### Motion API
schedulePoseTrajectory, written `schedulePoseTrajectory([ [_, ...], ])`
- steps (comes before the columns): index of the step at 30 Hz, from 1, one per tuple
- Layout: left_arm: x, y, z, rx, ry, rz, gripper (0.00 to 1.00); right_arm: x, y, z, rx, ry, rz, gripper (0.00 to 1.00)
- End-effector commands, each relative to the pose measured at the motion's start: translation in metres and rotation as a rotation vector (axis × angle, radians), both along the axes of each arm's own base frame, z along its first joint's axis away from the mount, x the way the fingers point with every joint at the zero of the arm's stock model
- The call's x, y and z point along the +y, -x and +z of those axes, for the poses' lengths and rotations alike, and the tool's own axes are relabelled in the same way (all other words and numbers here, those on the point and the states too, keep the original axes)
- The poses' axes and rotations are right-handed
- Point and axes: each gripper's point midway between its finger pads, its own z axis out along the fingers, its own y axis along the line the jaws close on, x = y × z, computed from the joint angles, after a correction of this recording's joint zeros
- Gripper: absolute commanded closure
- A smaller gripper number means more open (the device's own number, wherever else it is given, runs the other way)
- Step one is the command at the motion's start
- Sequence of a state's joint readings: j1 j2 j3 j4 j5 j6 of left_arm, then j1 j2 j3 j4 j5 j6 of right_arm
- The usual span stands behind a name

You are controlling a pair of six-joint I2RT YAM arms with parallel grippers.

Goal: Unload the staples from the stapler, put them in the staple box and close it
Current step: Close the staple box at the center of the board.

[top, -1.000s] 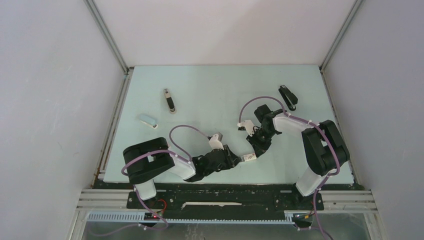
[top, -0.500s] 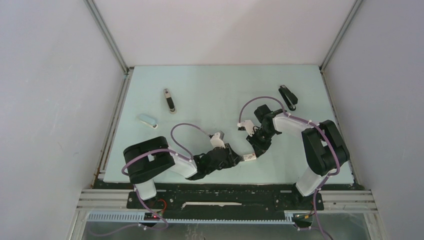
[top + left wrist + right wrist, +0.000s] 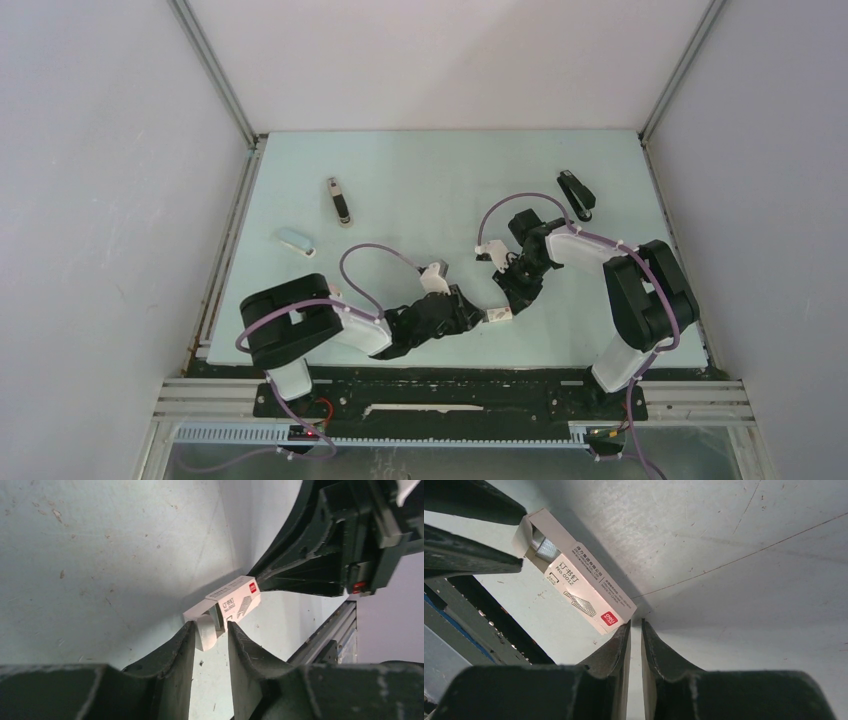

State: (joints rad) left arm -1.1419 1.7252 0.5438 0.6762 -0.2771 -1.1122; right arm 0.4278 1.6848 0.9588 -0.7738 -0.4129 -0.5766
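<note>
The stapler (image 3: 341, 201), black, lies at the far right of the table, well away from both grippers. No loose staples show. A small white labelled box (image 3: 494, 315) lies near the front edge between the grippers. My left gripper (image 3: 209, 626) is narrowly open, with the box's white end flap (image 3: 205, 632) between its fingertips, touching one finger. Something grey and metallic (image 3: 543, 548) shows inside the box's (image 3: 579, 587) open end. My right gripper (image 3: 635, 623) is shut and empty, its tips against the box's other end.
A second black object (image 3: 576, 193) lies at the back left. A small pale blue and white item (image 3: 295, 240) lies at the left. The table's front edge and metal rail (image 3: 327, 637) run just beyond the box.
My left gripper has crept a little to the right, up to the box's flap end. The right arm and the box have hardly moved.
</note>
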Motion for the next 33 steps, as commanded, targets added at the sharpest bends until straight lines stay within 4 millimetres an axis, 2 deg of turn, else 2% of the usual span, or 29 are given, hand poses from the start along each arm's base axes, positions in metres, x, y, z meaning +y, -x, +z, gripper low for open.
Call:
schedulePoseTrajectory([
  [1,0.007,-0.005,0.021,-0.059,0.036,0.012,0.64,0.005,-0.004,0.001,-0.006,0.000,0.006,0.79],
  [11,0.019,-0.001,0.011,-0.039,0.022,0.034,0.66,0.005,-0.004,0.000,-0.004,0.003,0.006,0.79],
  [33,0.011,-0.003,-0.001,-0.015,0.015,0.022,0.81,0.005,-0.004,0.000,-0.006,0.004,0.007,0.79],
])
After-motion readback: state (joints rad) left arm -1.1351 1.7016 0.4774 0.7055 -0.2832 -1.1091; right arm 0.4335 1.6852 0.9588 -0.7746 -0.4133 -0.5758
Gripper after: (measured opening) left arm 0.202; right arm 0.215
